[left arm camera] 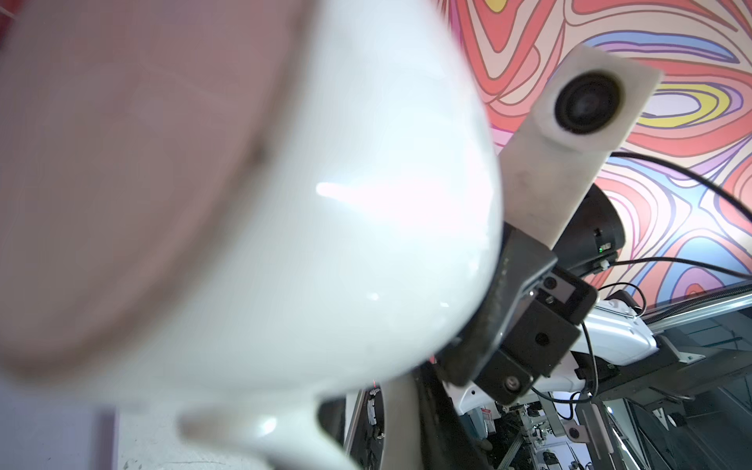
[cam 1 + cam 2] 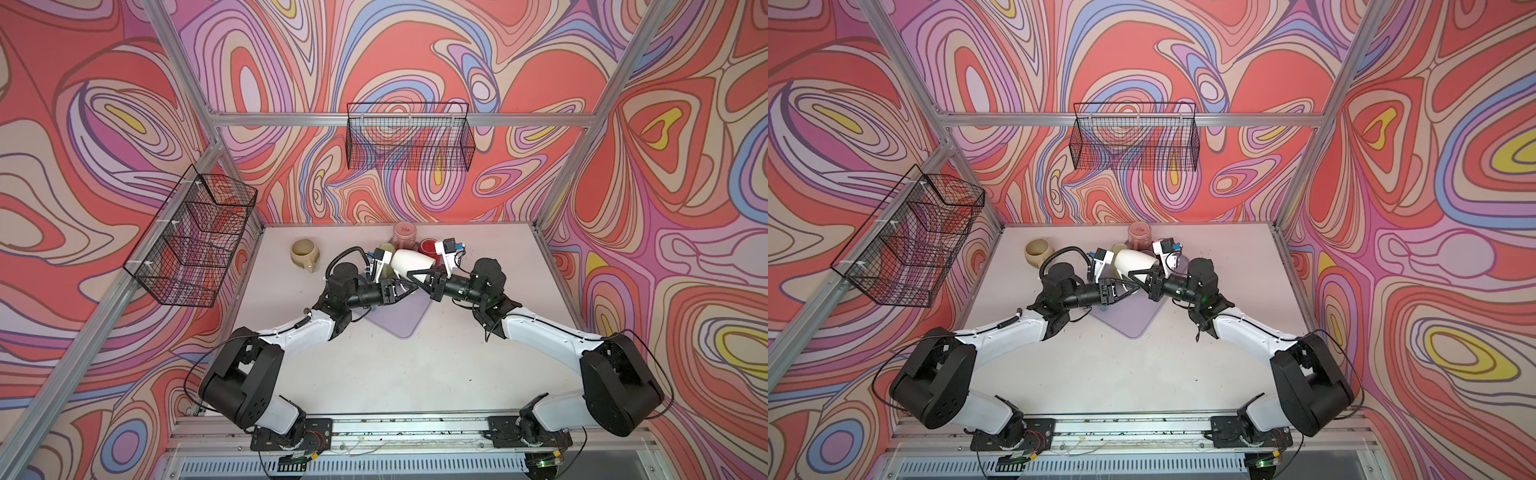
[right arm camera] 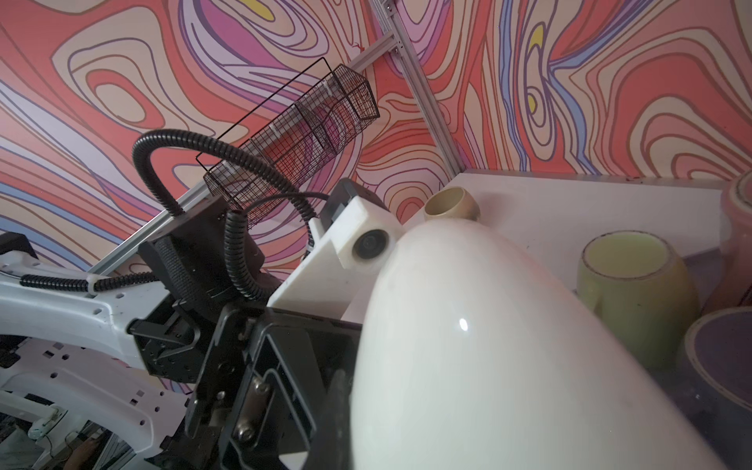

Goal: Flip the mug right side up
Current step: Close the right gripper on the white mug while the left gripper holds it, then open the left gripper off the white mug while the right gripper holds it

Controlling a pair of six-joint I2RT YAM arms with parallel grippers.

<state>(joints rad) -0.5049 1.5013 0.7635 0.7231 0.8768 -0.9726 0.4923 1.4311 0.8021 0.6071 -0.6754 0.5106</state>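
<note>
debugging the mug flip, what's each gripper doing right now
left gripper: cannot tell, at the white mug
right gripper: closed on the white mug

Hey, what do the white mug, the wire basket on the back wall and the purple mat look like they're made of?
The white mug: likely glazed ceramic; glossy, with a sharp light glint. The wire basket: thin metal mesh, dark matte coating, seemingly. The mat: probably soft silicone or rubber; flat, dull lavender, rounded corner.

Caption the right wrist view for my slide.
Tipped sideways, a glossy white ceramic mug fills the foreground; pale green mug and beige mug sit beyond.
</note>
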